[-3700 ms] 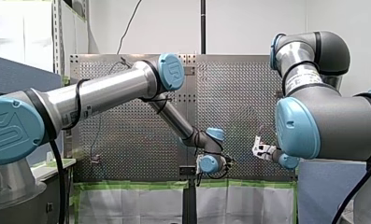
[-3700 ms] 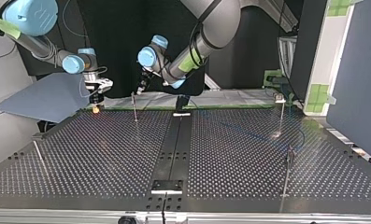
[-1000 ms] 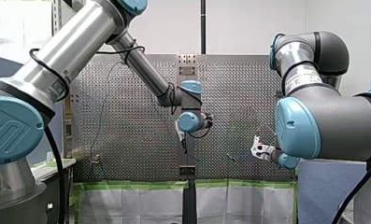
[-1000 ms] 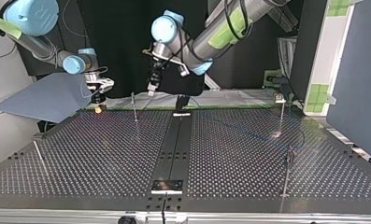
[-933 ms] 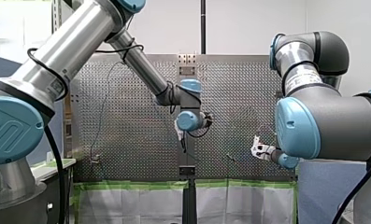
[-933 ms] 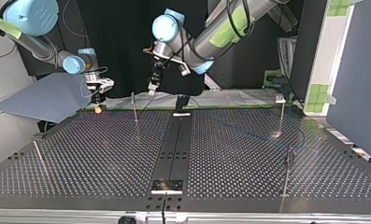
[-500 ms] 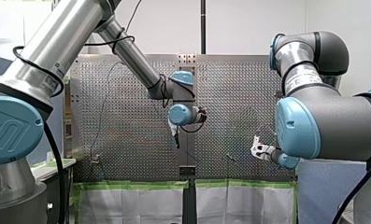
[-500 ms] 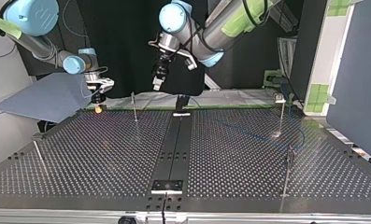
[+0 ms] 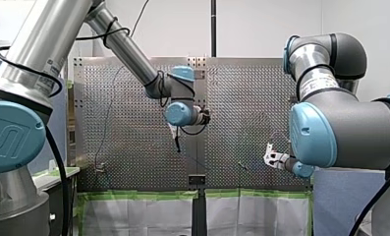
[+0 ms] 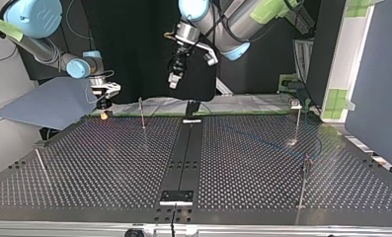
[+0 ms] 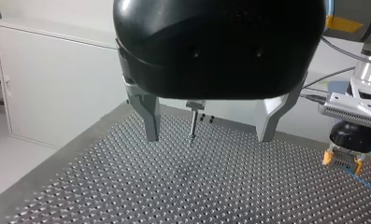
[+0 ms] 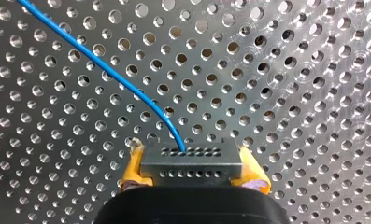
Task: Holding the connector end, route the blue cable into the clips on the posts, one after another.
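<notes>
My right gripper point(image 12: 192, 169) has its yellow pads point(image 12: 132, 164) shut on the dark connector block point(image 12: 191, 162). The blue cable point(image 12: 103, 70) runs from the block across the perforated plate. In the top view this gripper point(image 10: 102, 105) hangs low over the table's far left corner, and the cable point(image 10: 262, 140) lies faintly across the table's right half. My left gripper point(image 11: 206, 135) is open, its metal fingers point(image 11: 148, 116) wide apart with nothing between them. It hangs high above the table point(image 10: 174, 79). A thin post point(image 10: 141, 112) stands between the two grippers.
Further posts stand at the top view's right point(image 10: 297, 121), near right point(image 10: 303, 182) and near left point(image 10: 39, 163). A black strip point(image 10: 183, 153) runs down the middle of the perforated table point(image 10: 109, 168). A grey-blue panel point(image 10: 45, 101) leans beyond the far left corner.
My left arm has lifted its open gripper up and away from the post, toward the front view's left. My right arm has stayed still with the connector.
</notes>
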{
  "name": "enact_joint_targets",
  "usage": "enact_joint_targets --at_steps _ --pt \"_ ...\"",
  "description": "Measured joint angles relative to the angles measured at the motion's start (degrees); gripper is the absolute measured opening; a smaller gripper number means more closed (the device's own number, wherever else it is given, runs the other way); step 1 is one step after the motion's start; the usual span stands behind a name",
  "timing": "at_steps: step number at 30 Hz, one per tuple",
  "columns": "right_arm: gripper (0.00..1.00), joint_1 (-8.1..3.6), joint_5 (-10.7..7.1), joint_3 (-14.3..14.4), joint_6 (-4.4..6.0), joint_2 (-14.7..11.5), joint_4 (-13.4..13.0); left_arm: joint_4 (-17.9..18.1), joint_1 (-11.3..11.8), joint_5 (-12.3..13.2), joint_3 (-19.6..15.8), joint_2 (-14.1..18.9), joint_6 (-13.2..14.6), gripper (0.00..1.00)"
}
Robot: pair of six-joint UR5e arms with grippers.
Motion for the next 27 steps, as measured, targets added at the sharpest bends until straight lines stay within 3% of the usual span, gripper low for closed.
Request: enact_joint_targets --at_steps 16,27 --pt "0.0 -0.36 0.45 -0.1 -0.33 -0.1 0.1 0.3 0.1 -0.1 -8.0 7.9 0.1 1.0" --pt "0.0 -1.49 1.2 -0.2 -1.28 -3.1 2.7 5.2 2.9 -0.2 -13.7 12.7 -1.8 1.0"
